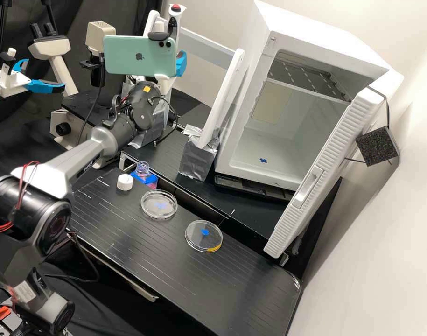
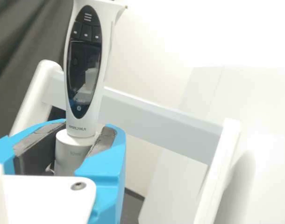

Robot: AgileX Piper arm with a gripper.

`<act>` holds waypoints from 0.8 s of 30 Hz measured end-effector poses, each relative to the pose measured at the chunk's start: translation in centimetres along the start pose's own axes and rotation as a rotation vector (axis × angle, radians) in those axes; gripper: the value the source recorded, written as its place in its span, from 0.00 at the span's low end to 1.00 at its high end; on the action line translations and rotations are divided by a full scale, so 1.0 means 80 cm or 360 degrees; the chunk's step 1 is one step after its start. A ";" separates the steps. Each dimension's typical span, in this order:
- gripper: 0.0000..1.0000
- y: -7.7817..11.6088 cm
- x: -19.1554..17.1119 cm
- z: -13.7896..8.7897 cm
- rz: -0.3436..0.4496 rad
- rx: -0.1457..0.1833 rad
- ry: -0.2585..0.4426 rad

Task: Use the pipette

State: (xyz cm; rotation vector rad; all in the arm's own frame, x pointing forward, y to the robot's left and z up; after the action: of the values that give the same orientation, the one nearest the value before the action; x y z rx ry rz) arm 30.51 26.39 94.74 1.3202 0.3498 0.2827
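Nearest us, the arm (image 1: 75, 163) extends beside a white cabinet (image 1: 316, 30) and the black surface (image 1: 129, 238). We see the stand (image 2: 156, 123) behind the gripper (image 2: 86, 129), whose fingers clasp the pipette (image 2: 86, 60) at its lower barrel, screen and buttons clear above them. The pipette is nearly upright at the stand.

We judge it light but top-heavy, a stiff, smooth shell likely to twist or slip if pinched off center. Our preferred hold is this round barrel, squarely between the dark pads (image 2: 103, 140), firm enough to stop a swing yet gentle on the casing. We would keep pressure off the screen (image 2: 83, 72) and protect the slender lower end from knocks.

Two clear dishes (image 1: 204, 235) lie flat on the surface; we expect thin, brittle walls that slide if nudged. An uncapped bottle (image 1: 142, 170) stands near them, with its white cap (image 1: 124, 182) just beside it.
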 end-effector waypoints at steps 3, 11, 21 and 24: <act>0.00 0.007 0.011 -0.001 0.0013 -0.0004 -0.0042; 0.00 0.014 0.032 -0.007 0.0017 -0.0002 -0.0112; 0.00 -0.007 0.054 -0.023 -0.0061 0.0019 -0.0102; 0.00 -0.013 0.063 -0.017 -0.0079 0.0062 -0.0141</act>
State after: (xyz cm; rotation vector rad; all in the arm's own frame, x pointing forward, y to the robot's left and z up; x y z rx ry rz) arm 34.56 29.38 93.01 1.3558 0.3144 0.1758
